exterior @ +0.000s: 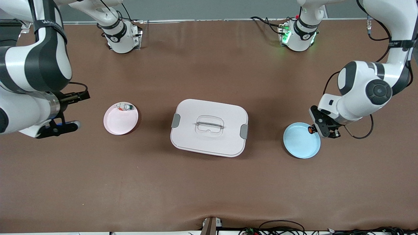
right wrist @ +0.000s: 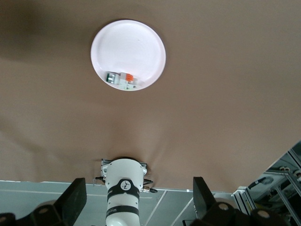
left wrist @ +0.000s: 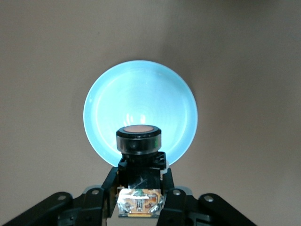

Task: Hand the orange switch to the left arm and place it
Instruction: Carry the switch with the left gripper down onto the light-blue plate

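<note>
The left hand (exterior: 321,130) grips the orange switch (left wrist: 138,140) above the blue plate's (exterior: 298,143) rim, at the left arm's end of the surface. The right hand (right wrist: 136,207), spread wide and empty, draws back above the surface away from the pink plate (exterior: 117,125). The white box (exterior: 209,127) lies between; a low carry could clip it, or a slight pinch could drop the switch.
</note>
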You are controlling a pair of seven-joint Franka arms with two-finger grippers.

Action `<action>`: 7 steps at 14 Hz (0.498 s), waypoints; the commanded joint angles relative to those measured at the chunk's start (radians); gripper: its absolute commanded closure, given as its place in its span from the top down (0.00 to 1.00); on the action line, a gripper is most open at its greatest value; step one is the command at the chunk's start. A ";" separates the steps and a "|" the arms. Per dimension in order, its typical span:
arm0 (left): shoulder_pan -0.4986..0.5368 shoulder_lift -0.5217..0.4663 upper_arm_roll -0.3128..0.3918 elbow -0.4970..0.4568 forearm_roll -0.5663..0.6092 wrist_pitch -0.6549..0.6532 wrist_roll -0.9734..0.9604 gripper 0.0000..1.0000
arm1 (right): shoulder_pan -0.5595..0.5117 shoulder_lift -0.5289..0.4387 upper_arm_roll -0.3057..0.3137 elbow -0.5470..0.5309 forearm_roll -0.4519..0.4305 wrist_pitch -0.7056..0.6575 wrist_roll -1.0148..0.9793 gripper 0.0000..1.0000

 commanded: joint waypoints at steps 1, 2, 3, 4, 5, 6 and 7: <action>0.005 0.027 -0.005 -0.062 0.041 0.122 0.020 0.00 | -0.022 -0.050 0.016 -0.020 -0.018 -0.011 0.060 1.00; 0.005 0.032 -0.005 -0.092 0.040 0.174 0.020 0.00 | -0.027 -0.048 0.016 -0.020 -0.023 -0.010 0.048 1.00; 0.005 0.050 -0.005 -0.113 0.041 0.223 0.020 0.00 | -0.034 -0.048 0.017 -0.020 -0.017 -0.010 0.045 1.00; 0.005 0.068 -0.005 -0.121 0.041 0.260 0.020 0.00 | -0.045 -0.048 0.019 -0.020 -0.014 -0.010 0.041 1.00; 0.002 0.088 -0.005 -0.121 0.041 0.283 0.020 0.00 | -0.047 -0.048 0.019 -0.020 -0.015 -0.006 0.006 1.00; 0.002 0.105 -0.005 -0.121 0.046 0.302 0.022 0.00 | -0.047 -0.048 0.019 -0.020 -0.018 0.000 -0.037 1.00; 0.002 0.119 -0.005 -0.121 0.061 0.316 0.022 0.00 | -0.047 -0.048 0.017 -0.020 -0.020 0.003 -0.044 1.00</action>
